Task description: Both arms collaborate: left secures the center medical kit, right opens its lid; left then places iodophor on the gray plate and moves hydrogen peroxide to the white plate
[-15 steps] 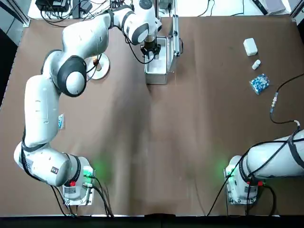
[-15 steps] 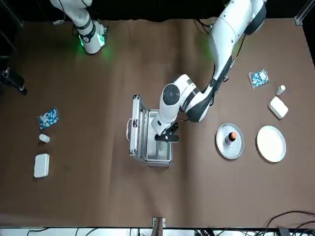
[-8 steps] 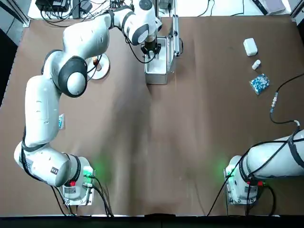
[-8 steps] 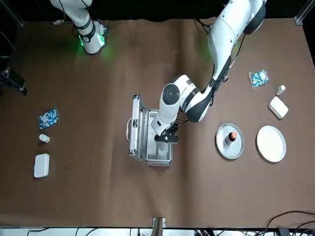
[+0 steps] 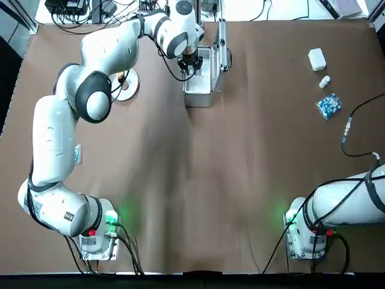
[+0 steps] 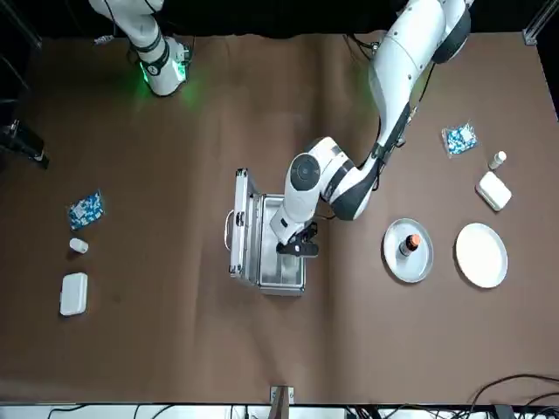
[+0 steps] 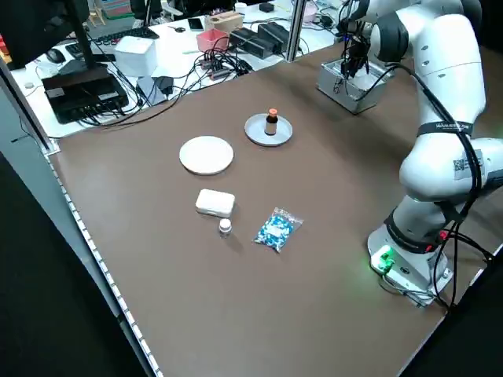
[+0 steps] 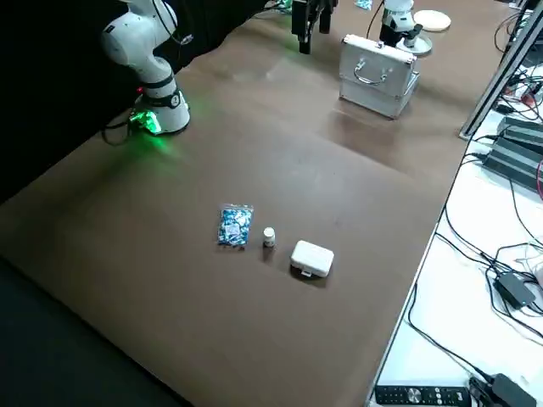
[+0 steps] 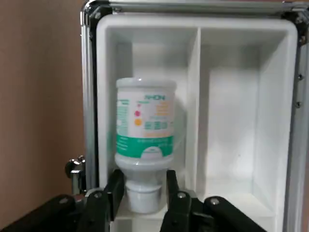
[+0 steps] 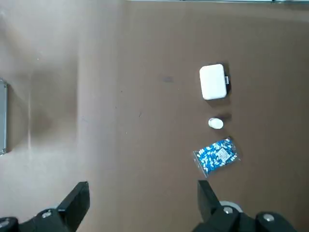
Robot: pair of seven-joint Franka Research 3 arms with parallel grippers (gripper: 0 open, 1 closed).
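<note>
The medical kit (image 6: pixel 266 278) stands open mid-table, its lid (image 5: pixel 222 45) upright. Inside, the hydrogen peroxide (image 9: pixel 145 125), a white bottle with a teal label, lies in one compartment. My left gripper (image 9: pixel 143 191) reaches down into the kit (image 5: pixel 198 90), its fingers (image 9: pixel 115 186) shut on the bottle's neck and cap. The other compartment is bare. The iodophor (image 6: pixel 407 245) stands on the gray plate (image 6: pixel 393 262), with the white plate (image 6: pixel 481 255) bare beside it. My right gripper (image 10: pixel 142 203) hangs open high above the table, far from the kit.
On each side of the table lie a blue pill packet (image 6: pixel 458 139), a small white bottle (image 6: pixel 497 160) and a white box (image 6: pixel 494 190); the other set includes a packet (image 6: pixel 86 209) and box (image 6: pixel 73 293). Cables run along the table's far edge (image 7: pixel 196 71).
My left gripper has shifted a little inside the kit. The right arm, the plates and the iodophor have not moved.
</note>
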